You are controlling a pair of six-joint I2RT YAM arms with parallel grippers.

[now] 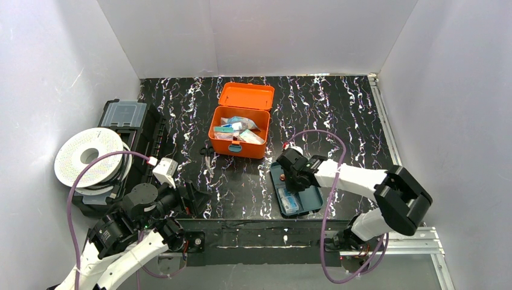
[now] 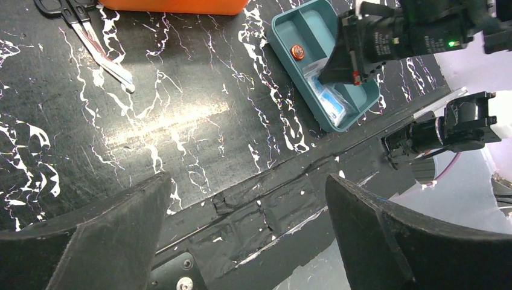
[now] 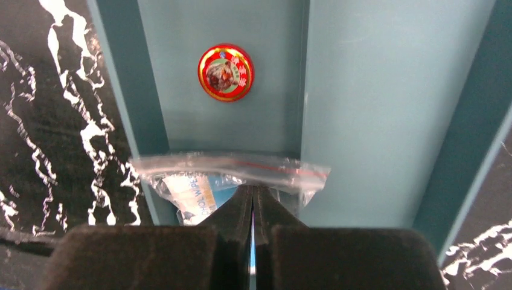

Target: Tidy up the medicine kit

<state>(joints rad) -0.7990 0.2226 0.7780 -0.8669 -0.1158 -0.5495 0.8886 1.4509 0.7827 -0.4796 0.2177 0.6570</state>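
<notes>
Orange medicine kit (image 1: 256,150) sits open at the table's back, packets inside. Your right gripper (image 3: 253,188) is pinched tight on the clear bag (image 3: 199,172) over the teal tray (image 3: 386,121), where the red tin (image 3: 225,72) also lies. Your left gripper (image 2: 247,184) gapes wide, empty. Partway done, I'd judge.

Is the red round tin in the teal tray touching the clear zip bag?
Apart. The right wrist view shows a bare strip of tray floor between the red tin and the zip bag.
</notes>
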